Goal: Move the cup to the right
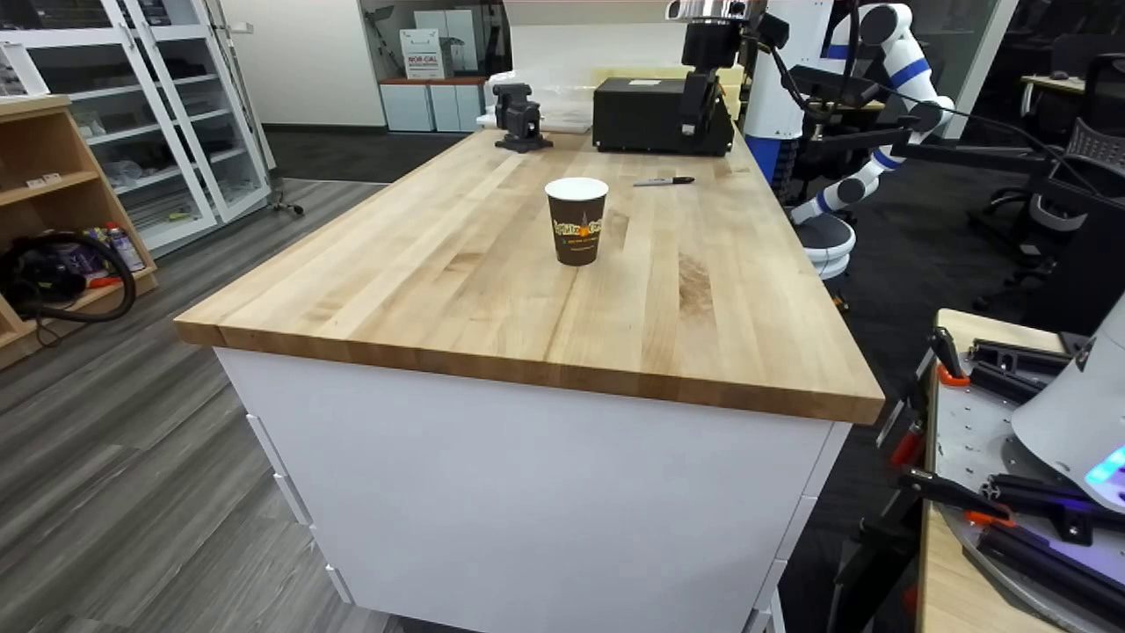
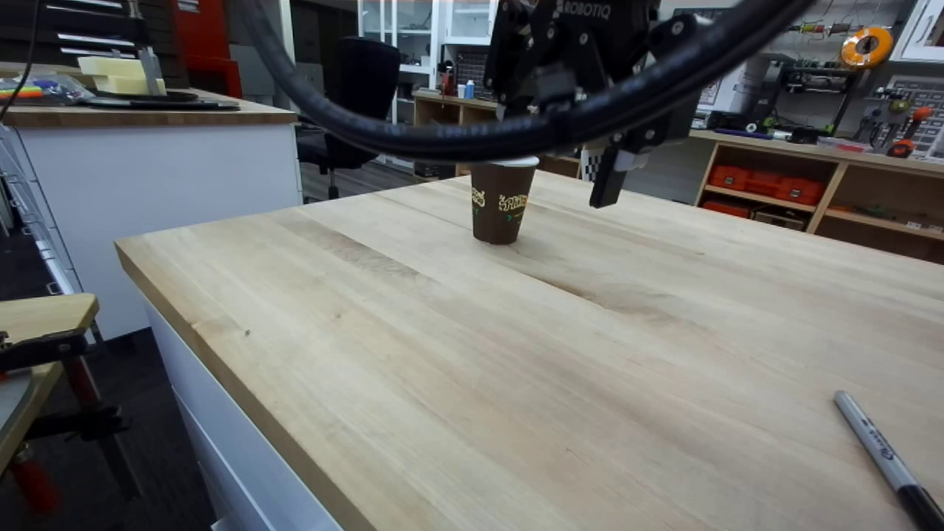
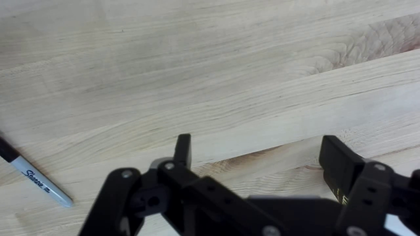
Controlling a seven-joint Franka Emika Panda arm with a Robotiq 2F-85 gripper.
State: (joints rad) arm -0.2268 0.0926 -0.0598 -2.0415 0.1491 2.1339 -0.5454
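Observation:
The brown paper cup [image 1: 577, 230] with a white rim and yellow print stands upright on the wooden table; it also shows in an exterior view [image 2: 503, 203]. In the wrist view a strip of the cup [image 3: 340, 193] shows behind the right finger, mostly hidden. My gripper [image 3: 256, 141] is open, with nothing between its fingers and bare wood below. In an exterior view the gripper [image 1: 700, 105] hangs above the table, farther back than the cup and to its right. It is not holding the cup.
A grey marker with a black cap [image 1: 664, 181] lies on the wooden table [image 1: 422, 290]. A black box [image 1: 659, 116] and a dark squat vise-like object [image 1: 520, 119] stand at the far end. A thick black cable [image 2: 442, 141] crosses in front of the gripper.

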